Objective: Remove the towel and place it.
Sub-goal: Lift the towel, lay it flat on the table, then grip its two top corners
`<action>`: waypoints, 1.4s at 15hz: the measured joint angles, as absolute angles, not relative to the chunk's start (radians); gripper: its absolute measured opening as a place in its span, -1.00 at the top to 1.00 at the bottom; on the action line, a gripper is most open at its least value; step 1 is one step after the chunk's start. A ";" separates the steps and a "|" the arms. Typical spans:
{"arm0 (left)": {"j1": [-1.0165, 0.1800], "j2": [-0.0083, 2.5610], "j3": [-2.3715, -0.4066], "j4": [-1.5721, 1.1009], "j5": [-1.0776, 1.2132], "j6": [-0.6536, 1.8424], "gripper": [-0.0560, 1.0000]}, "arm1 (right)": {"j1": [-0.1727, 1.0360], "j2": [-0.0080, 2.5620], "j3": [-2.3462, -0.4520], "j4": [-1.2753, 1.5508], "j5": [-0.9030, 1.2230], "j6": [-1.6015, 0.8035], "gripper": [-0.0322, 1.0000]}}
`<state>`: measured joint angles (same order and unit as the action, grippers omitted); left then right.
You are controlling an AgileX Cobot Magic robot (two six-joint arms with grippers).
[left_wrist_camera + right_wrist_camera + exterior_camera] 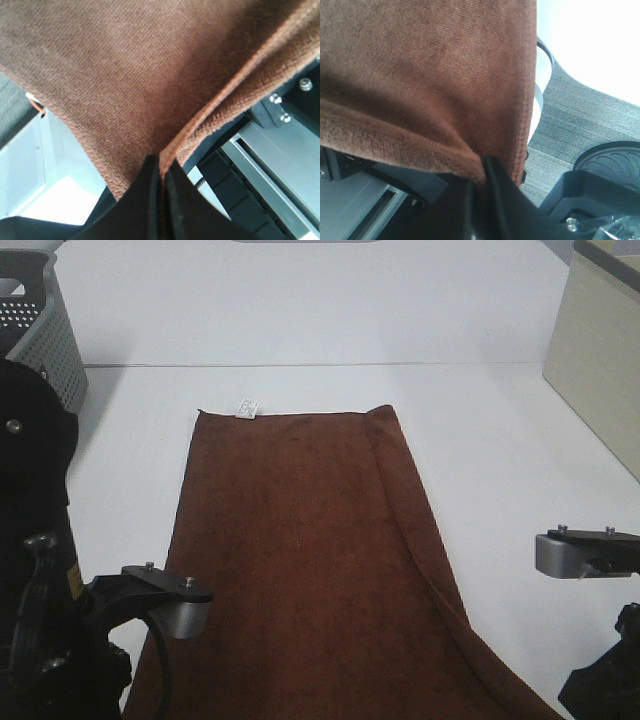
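White table [300, 300] carries brown towel [300, 540], white tag [247, 407] at far edge. Left gripper [161, 165] pinched shut on near hem; right gripper [479, 176] clamps near corner.

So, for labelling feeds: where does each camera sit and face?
Exterior high: high, robot-side, looking down at the towel on the table; left arm and right arm show.
Left wrist: on the left arm, facing the left claw, shut on the towel.
Right wrist: on the right arm, facing the right claw, gripping the towel.
Shared: all show the towel.
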<state>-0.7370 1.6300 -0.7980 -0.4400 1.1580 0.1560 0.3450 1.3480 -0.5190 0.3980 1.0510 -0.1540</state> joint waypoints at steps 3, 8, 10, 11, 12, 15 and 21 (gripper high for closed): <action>-0.737 1.645 -0.834 -0.415 1.170 0.108 0.89 | 0.345 1.406 -0.517 0.387 1.058 -0.144 0.82; -0.742 1.646 -0.838 -0.398 1.167 0.059 0.89 | 0.345 1.424 -0.517 0.379 1.033 -0.097 0.74; -0.742 1.646 -0.838 -0.420 1.174 0.059 0.89 | 0.344 1.424 -0.515 0.372 1.036 -0.098 0.64; -0.742 1.646 -0.838 -0.426 1.178 0.059 0.89 | 0.344 1.424 -0.515 0.371 1.038 -0.100 0.61; -0.742 1.646 -0.838 -0.428 1.185 0.059 0.89 | 0.344 1.424 -0.515 0.376 1.040 -0.106 0.58; -0.742 1.646 -0.837 -0.466 1.198 0.048 0.40 | 0.344 1.424 -0.514 0.400 1.058 -0.127 0.36; -0.742 1.646 -0.837 -0.551 1.200 0.044 -0.72 | 0.344 1.424 -0.514 0.410 1.093 -0.125 -0.36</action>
<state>-0.7420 1.6460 -0.8370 -0.5510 1.2000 0.0440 0.3440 1.4240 -0.5140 0.4100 1.0930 -0.1250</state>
